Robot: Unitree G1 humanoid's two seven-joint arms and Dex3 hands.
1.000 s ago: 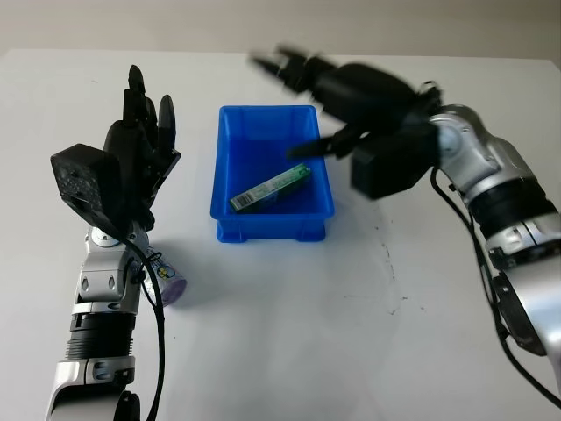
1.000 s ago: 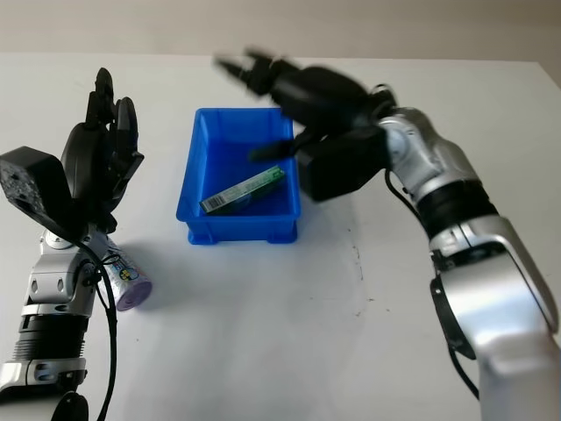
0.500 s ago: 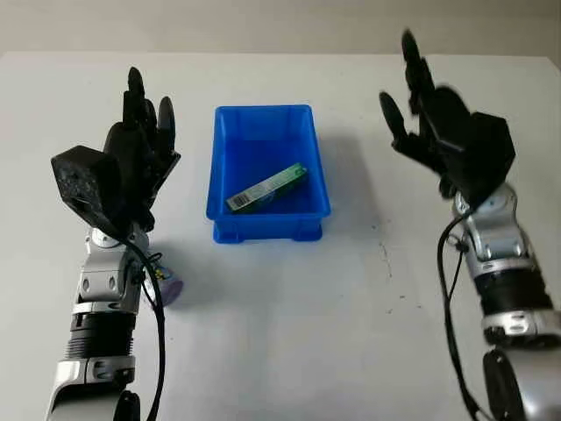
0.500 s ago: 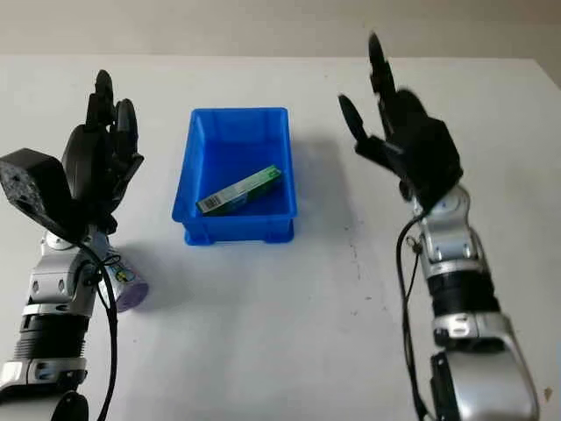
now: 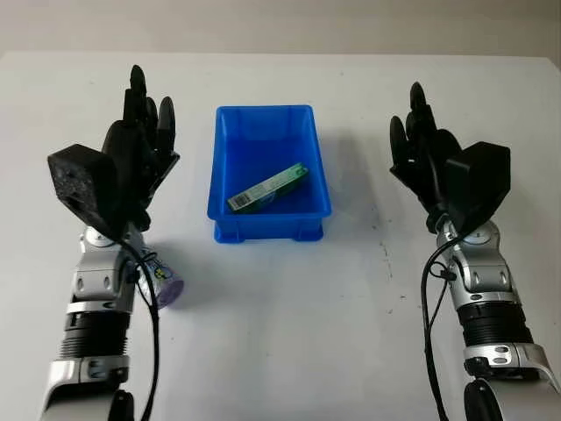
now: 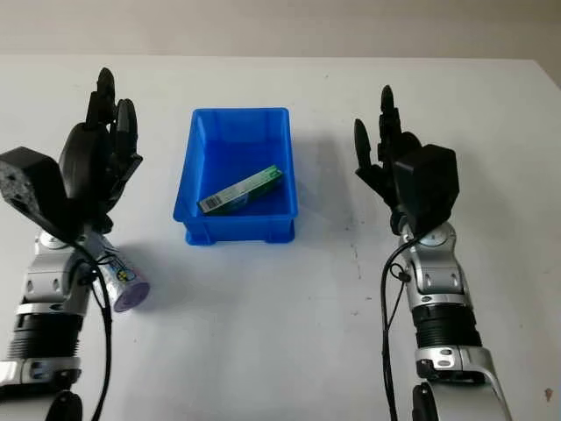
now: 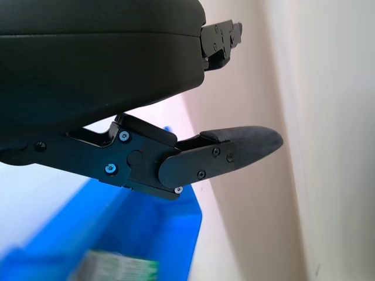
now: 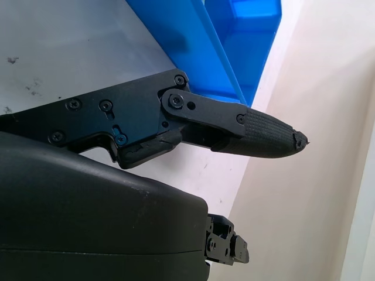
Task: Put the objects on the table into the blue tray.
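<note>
Blue tray [image 5: 226, 230] holds a green box [image 5: 268, 188]; purple-capped tube [image 5: 164, 287] lies on the worktop [image 5: 289, 333] left of it; my left hand [image 5: 140, 149] and right hand [image 5: 425, 158] flank it, both open, holding nothing.

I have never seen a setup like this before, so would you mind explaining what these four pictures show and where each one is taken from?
This is a humanoid robot with two arms, each ending in a black multi-fingered hand. The two wide pictures come from a stereo camera on its head, looking down at a white table. The left hand is raised beside the blue tray, and the right hand is raised on the tray's other side. Both are open and hold nothing.

A green box lies inside the tray. A small bottle with a purple end lies on the table next to the left forearm, outside the tray.

The two close-up pictures come from cameras on the wrists. Each looks past its own hand's black shell and a finger toward the tray.
</note>
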